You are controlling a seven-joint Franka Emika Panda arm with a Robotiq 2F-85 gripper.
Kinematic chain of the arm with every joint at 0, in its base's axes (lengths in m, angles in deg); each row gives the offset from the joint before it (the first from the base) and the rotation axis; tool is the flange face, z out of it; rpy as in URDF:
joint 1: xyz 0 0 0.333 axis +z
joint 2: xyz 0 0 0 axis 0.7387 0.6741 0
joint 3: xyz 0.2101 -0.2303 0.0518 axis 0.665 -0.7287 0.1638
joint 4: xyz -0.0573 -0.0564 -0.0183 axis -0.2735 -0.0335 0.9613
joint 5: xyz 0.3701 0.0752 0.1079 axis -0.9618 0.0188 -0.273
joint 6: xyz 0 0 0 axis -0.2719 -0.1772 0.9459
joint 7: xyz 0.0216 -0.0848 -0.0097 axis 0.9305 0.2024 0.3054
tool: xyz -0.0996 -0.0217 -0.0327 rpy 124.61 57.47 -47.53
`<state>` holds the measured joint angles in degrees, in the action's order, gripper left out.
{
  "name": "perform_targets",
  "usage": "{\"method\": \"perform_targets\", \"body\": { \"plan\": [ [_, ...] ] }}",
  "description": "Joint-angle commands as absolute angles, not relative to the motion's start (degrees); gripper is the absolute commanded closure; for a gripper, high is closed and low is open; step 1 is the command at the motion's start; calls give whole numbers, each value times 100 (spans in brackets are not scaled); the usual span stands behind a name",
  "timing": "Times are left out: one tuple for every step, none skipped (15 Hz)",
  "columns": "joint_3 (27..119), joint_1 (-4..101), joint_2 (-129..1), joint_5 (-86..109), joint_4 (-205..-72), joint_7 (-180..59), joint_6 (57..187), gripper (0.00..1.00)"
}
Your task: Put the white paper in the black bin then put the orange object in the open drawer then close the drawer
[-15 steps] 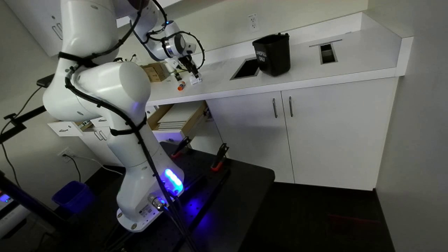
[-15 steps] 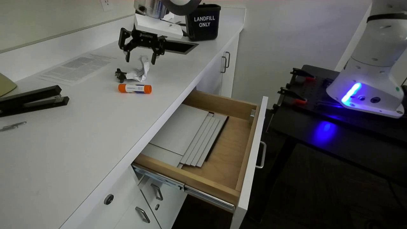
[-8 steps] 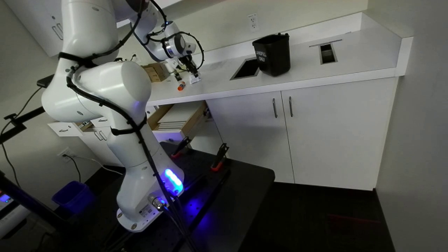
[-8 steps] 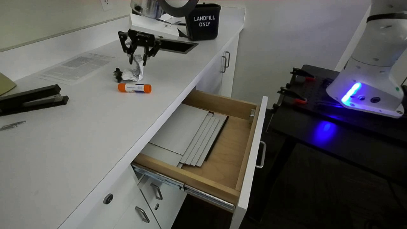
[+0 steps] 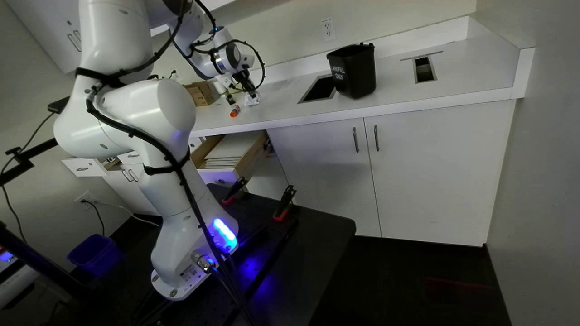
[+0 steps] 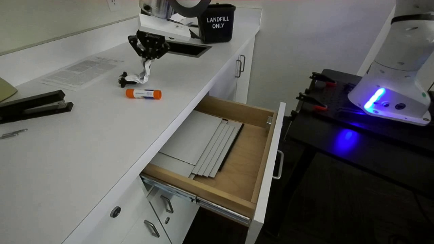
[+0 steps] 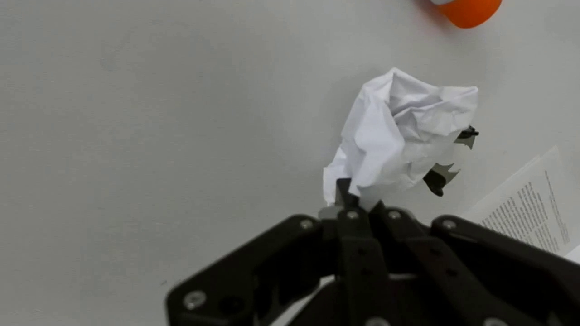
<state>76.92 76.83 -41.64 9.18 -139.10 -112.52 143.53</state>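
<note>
Crumpled white paper [image 7: 387, 136] lies on the white surface [image 6: 101, 142], its raised end pinched in the closed-up gripper [image 7: 361, 204], probably because that part sticks up (small dark object [image 7: 436, 183] beside it, attachment unclear). Black "LANDFILL ONLY" bin [image 6: 217, 34] stands upright on the same surface, presumably for reach. Wooden, white-fronted drawer [image 6: 251, 152] is pulled out, likely awaiting the orange-ended white tube [image 6: 143, 94] near the paper. Pale walls [image 6: 315, 40], dark floor [image 5: 408, 280].
</note>
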Motion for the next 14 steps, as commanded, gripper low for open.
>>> {"method": "perform_targets", "body": {
  "plan": [
    [7178,8069,-4963,1295,-14578,-11743,13910,100],
    [6996,8194,-5214,1498,-14817,-11937,13863,99],
    [6747,8362,-5533,1800,-15133,-12252,13821,99],
    [6492,8531,-5738,2164,-15303,-12640,13765,99],
    [6265,8671,-5986,2574,-15480,-13063,13621,99],
    [6075,8760,-6249,3033,-15680,-13546,13466,99],
    [5996,8771,-6536,3481,-15858,-13970,13219,99],
    [5971,8701,-6815,3951,-16051,-14400,13008,99],
    [6020,8558,-7100,4440,-16234,-14807,12755,99],
    [6145,8316,-7371,4876,-16448,-15019,12663,99],
    [6321,8073,-7606,5281,-16574,-15242,12369,99],
    [6531,7775,-7813,5576,-16745,-15356,12285,99],
    [6771,7498,-7983,5812,-16857,-15410,12100,99],
    [7063,7189,-8128,5845,-16967,-15253,11979,99]
  ]
}}
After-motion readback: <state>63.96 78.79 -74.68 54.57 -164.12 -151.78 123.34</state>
